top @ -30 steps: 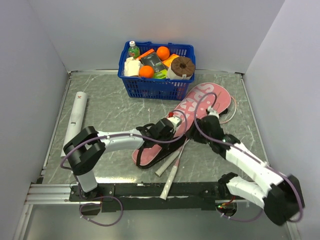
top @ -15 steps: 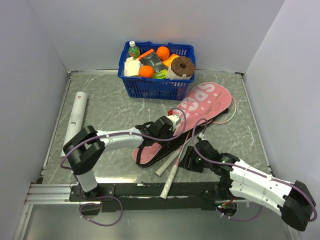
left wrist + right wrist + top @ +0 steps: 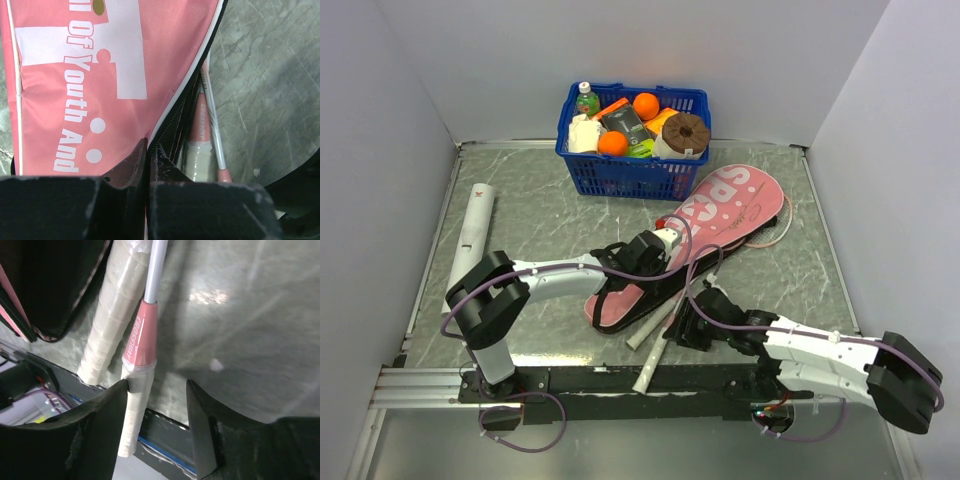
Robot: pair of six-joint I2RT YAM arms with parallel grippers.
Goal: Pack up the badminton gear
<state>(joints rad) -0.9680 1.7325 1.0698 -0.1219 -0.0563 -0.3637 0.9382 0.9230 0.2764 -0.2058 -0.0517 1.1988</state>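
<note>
At table [image 3: 540, 210] centre, your L gripper [image 3: 663, 240] was clenched on the black zip edge of the cover [image 3: 725, 212], approx. midway along it. Cover lay flat, wide end twd 1 o'clock, narrow end twd 7 o'clock. Wrist cam showed a racket shaft and grip just beside the pinched edge. Two racket handles [image 3: 653, 352] stuck out by the narrow end twd 6 o'clock, side by side, one reaching past the table's near edge. Your R gripper [image 3: 157, 390] was released, jaws wide and low over the table. One handle sat btwn its fingers [image 3: 107, 420], hard by the 9 o'clock finger; can't tell if touching. Tube [image 3: 470, 238] lay at 9 o'clock by the L wall, well apart. Basket [image 3: 632, 172] sat at 12 o'clock, near the cover's wide end.
</note>
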